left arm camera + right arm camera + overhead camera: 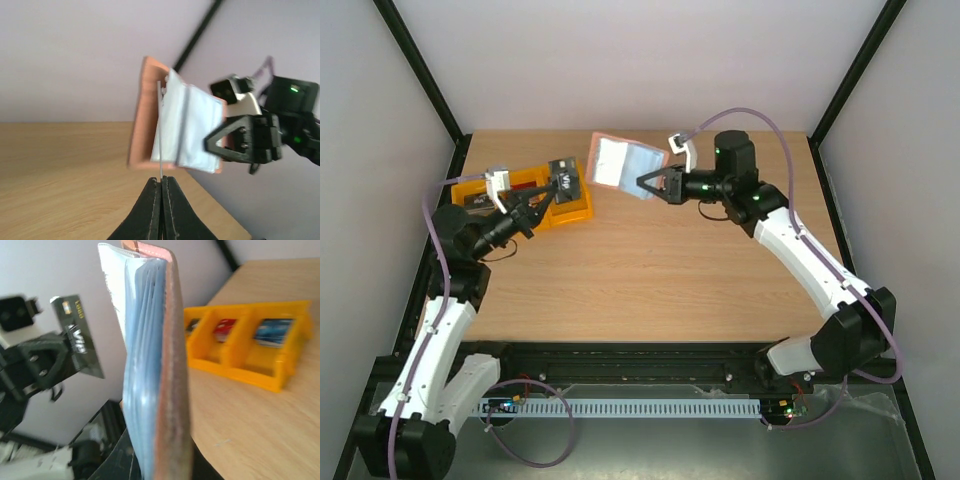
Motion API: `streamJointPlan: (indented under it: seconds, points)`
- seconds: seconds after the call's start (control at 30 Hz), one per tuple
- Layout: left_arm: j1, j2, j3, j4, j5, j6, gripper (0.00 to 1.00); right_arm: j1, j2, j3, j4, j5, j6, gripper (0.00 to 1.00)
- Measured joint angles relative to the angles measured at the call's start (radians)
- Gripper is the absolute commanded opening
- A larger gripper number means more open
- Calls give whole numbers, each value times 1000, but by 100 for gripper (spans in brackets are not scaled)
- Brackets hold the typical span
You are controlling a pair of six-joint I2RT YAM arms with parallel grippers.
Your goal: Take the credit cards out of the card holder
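My right gripper (pixel 647 183) is shut on the card holder (pixel 623 163) and keeps it raised above the back of the table, pale blue face showing. In the right wrist view the card holder (pixel 156 365) stands edge-on between the jaws of my right gripper (pixel 155 460). My left gripper (pixel 552 190) is shut on a dark grey credit card (pixel 564 178), free of the holder and above the yellow tray. The left wrist view shows that credit card (pixel 160 145) edge-on, pinched in my left gripper (pixel 161 179), with the card holder (pixel 185 127) just behind it.
A yellow three-compartment tray (pixel 582 213) sits at the table's back left. Its compartments hold a dark card (pixel 193 325), a red card (pixel 225 328) and a blue card (pixel 272 333). Black frame posts rise at the back corners.
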Motion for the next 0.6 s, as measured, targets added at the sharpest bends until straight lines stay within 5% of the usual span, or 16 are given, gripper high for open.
streamJointPlan:
  seconds: [0.27, 0.6]
  points:
    - [177, 18, 12, -262, -327, -91, 2, -134, 7, -19, 5, 239, 144, 2]
    - [554, 257, 12, -343, -447, -441, 2, -254, 18, -45, 22, 350, 215, 2]
